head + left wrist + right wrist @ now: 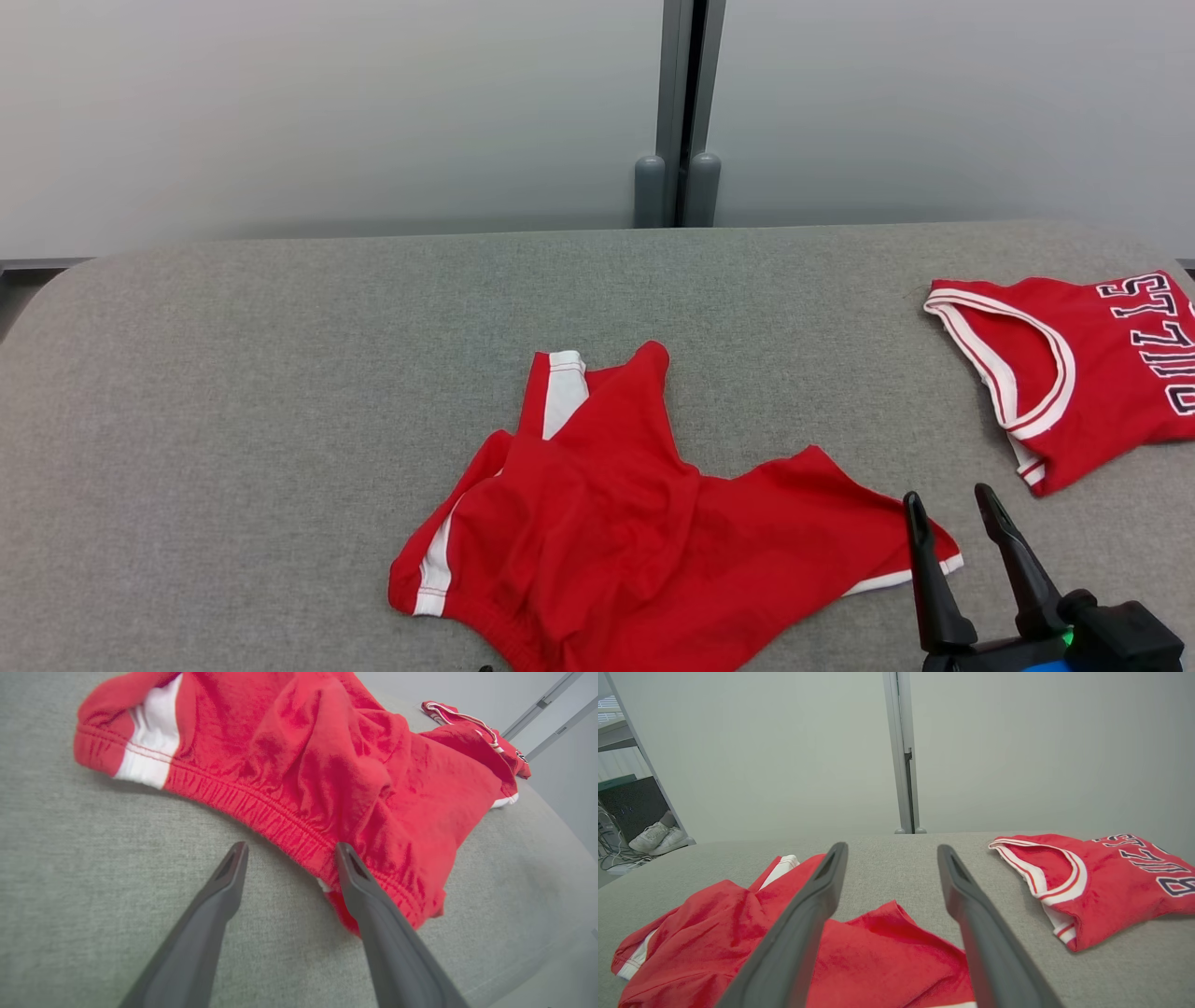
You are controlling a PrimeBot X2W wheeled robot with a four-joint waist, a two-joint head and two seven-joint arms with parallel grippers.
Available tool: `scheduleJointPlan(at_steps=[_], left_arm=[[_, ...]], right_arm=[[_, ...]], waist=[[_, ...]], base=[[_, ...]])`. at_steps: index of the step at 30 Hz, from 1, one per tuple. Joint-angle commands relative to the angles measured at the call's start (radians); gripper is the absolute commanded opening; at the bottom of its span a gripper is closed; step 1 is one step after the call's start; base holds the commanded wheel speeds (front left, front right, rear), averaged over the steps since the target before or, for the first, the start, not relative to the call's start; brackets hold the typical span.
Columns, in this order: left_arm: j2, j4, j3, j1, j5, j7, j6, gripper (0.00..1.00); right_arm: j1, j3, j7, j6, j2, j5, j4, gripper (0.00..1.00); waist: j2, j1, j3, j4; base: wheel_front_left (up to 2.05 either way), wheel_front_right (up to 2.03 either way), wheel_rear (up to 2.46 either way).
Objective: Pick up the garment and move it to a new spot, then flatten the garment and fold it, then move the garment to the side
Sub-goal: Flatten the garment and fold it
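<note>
**A:** Where are the shorts?

**B:** The red shorts [644, 523] lie crumpled on the grey table [280, 373], about midway across and close to its near edge. White side stripes show, and one leg points toward the far wall [327, 112].

**A:** And the left end effector?

**B:** The left end effector [292, 845] is spread wide and holds nothing. It sits low beside the elastic waistband [261, 807]. One finger is over bare table and the other crosses the waistband's edge. I cannot tell whether that finger touches the cloth.

**A:** The right one?

**B:** The right end effector [948, 495] is spread too, and empty. It is at the near right of the table with its fingers pointing toward the far wall. In the head view one fingertip overlaps the hem of the shorts' right-hand leg. I cannot tell if it makes contact.

**A:** Anything else on the table?

**B:** A red jersey [1102, 373] with white trim and dark lettering lies at the table's right edge, apart from the shorts. A grey post [680, 112] runs up the wall behind.
</note>
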Motion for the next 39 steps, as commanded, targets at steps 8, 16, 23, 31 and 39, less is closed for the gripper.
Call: scheduleJointPlan(at_steps=[8,16,23,31,39], left_arm=[[0.021,-0.005,-0.096,-0.051,-0.116,0.019,-0.001,1.00],[0.021,0.004,-0.152,-0.109,-0.194,0.005,-0.001,0.83],[0.040,-0.022,-0.122,-0.180,-0.193,-0.025,-0.001,0.00],[0.088,-0.066,-0.061,-0.259,-0.159,-0.031,0.000,0.00],[0.100,-0.008,-0.033,-0.321,-0.149,-0.032,0.007,0.00]], right_arm=[[0.007,-0.002,-0.003,0.000,-0.001,0.004,0.002,1.00],[0.004,-0.004,-0.003,0.000,-0.001,0.011,0.009,1.00],[0.008,-0.008,-0.003,0.000,-0.001,0.015,0.008,1.00],[0.008,-0.014,-0.003,0.000,-0.001,0.013,0.013,1.00],[-0.013,-0.021,-0.003,0.000,-0.001,0.015,0.024,1.00]], waist=[[0.0000,0.0000,0.008,-0.014],[0.0000,0.0000,0.010,-0.021],[0.0000,0.0000,0.008,-0.025],[0.0000,0.0000,0.011,-0.033],[0.0000,0.0000,0.031,-0.054]], base=[[0.00,0.00,0.00],[0.00,0.00,0.00],[0.00,0.00,0.00],[0.00,0.00,0.00],[0.00,0.00,0.00]])
